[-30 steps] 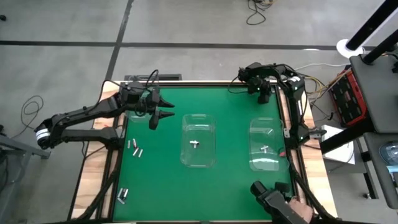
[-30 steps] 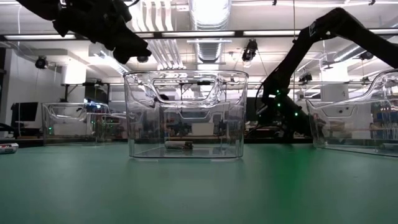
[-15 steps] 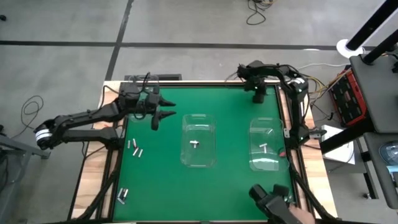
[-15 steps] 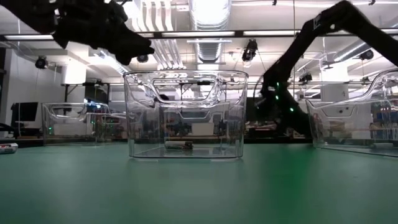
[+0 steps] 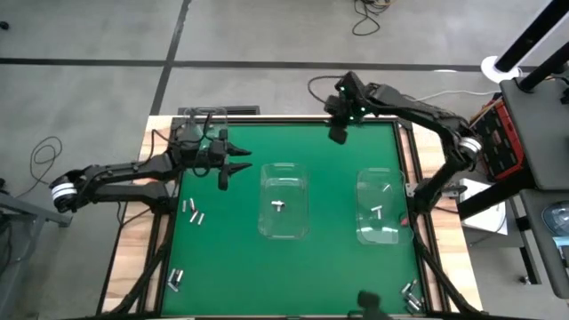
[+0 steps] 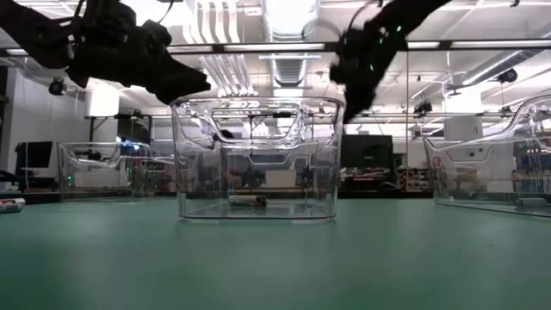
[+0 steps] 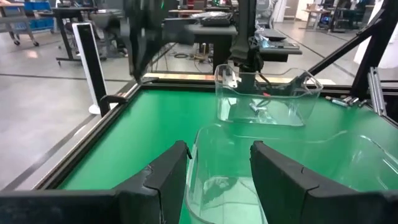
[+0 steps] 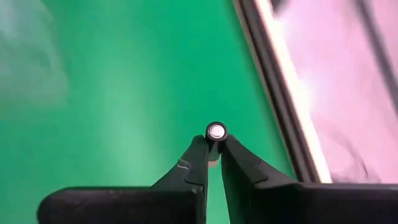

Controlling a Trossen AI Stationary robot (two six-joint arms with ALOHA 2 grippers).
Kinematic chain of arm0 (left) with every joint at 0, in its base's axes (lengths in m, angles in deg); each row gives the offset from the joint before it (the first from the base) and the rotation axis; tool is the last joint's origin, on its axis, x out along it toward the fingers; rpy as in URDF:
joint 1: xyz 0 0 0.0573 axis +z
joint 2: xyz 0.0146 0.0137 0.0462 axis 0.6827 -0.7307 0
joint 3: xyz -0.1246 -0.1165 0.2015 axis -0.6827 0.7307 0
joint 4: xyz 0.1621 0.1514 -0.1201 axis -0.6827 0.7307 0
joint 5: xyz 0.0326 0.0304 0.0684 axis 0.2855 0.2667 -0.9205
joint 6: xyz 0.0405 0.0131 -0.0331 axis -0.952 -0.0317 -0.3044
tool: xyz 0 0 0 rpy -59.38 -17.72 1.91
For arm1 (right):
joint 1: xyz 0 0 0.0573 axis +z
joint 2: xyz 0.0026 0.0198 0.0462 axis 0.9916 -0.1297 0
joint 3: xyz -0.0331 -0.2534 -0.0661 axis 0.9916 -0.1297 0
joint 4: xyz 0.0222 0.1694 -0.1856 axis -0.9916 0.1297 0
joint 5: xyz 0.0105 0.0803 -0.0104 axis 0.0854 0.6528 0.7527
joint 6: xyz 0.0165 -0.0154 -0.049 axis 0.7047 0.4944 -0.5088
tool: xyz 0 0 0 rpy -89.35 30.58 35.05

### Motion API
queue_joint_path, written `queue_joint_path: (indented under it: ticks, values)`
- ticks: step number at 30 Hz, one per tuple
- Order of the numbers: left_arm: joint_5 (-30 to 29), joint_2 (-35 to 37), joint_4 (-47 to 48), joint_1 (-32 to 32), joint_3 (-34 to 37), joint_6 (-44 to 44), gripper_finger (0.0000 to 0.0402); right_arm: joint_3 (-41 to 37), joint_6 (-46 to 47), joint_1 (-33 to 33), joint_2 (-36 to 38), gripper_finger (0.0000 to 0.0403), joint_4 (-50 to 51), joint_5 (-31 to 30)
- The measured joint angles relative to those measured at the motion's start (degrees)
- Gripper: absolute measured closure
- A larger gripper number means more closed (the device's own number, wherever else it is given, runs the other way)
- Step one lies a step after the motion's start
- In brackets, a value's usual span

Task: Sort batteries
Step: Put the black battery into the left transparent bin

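Note:
Batteries are small silvery cylinders. Loose ones lie on the green mat at the left (image 5: pixel 194 212), the near left (image 5: pixel 176 280) and the near right corner (image 5: pixel 411 293). One lies in the middle clear bin (image 5: pixel 284 200), another in the right clear bin (image 5: pixel 382 209). My right gripper (image 5: pixel 338 133) hangs over the mat near the far edge, shut on one battery (image 8: pixel 216 131). My left gripper (image 5: pixel 233 164) stands open above the mat, left of the middle bin (image 7: pixel 261 180), with nothing between its fingers (image 7: pixel 171 171). My right gripper pinches a battery between its two fingertips (image 8: pixel 200 149), only at their free ends. The battery's round end (image 8: pixel 216 131) faces the wrist camera. The battery is lifted clear, with the green mat well below it.
The table's raised dark frame (image 8: pixel 273 106) runs close beside my right gripper. In the low view the middle bin (image 6: pixel 256 159) stands in front, the right bin (image 6: pixel 499 164) to its side. Bare green mat lies between the bins and the near edge.
My right gripper has moved along the far edge toward the table's left, away from the far right corner, still shut on the battery. A hand at the near right edge has gone out of view, and a dark object there only partly; batteries now show there.

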Motion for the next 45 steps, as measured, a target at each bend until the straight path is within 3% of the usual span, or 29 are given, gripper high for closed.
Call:
queue_joint_path:
  ticks: [4, 9, 13, 19, 24, 36, 40, 45]
  values:
    - [-0.04, -1.58, -2.61, 0.00, -1.57, -0.45, 0.0238, -3.41, 7.70, 5.66, 4.11, 0.0385, -17.15, 5.82]
    - [-1.91, -4.55, -4.36, 0.00, -5.15, -2.52, 0.0224, -7.24, 15.05, 12.46, 4.22, 0.0385, -39.31, 10.12]
    - [-2.20, -7.62, -3.05, 0.00, -8.19, -3.69, 0.0221, -7.51, 16.84, 18.01, 1.69, 0.0385, -48.61, 11.24]
    - [-1.94, -11.93, -2.90, 0.00, -10.83, -3.11, 0.0221, -6.83, 16.56, 21.99, -1.73, 0.0385, -51.53, 10.63]
    - [2.88, -15.13, -3.38, 0.00, -12.03, -2.82, 0.0221, -6.34, 15.57, 22.40, -3.48, 0.0385, -51.50, 3.76]
    - [4.59, -21.59, -4.84, 0.00, -17.12, 0.22, 0.0224, -6.13, 15.42, 22.75, -3.96, 0.0385, -52.13, 4.05]
    - [7.02, -22.45, -4.66, 0.00, -17.73, 0.46, 0.0252, -6.13, 15.08, 22.69, -3.96, 0.0385, -51.59, 4.09]
    - [7.44, -21.90, -4.43, 0.02, -17.56, 1.58, 0.0318, -6.13, 14.46, 22.75, -3.96, 0.0385, -51.34, 4.43]
